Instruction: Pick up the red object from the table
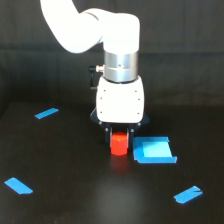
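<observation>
while the gripper (119,134) stood low over the table (75,200), its dark fingers straddled the top of the red object (119,144), though whether they gripped it could not be told. a blue square (154,150) lay just beside the block on the exterior view's right, and blue tape strips (46,113) lay well apart around them.

No text, label, brand, number or sign can be read anywhere in the exterior view. The white arm housing (120,100), the red object (119,144), the blue square piece (154,150) and the blue tape strips (46,113) on the counter (75,165) all show plain, unmarked surfaces.
</observation>
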{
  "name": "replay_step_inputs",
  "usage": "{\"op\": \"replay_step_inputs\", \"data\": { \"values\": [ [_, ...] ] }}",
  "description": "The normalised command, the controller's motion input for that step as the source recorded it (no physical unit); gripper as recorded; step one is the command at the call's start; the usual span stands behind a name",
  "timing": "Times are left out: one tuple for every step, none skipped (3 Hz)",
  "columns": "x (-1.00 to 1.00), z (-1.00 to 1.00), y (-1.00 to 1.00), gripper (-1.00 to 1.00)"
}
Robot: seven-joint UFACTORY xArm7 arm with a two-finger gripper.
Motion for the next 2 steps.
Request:
{"op": "replay_step_inputs", "data": {
  "values": [
    [0.07,0.12,0.14,-1.00],
    [0.07,0.14,0.11,-1.00]
  ]
}}
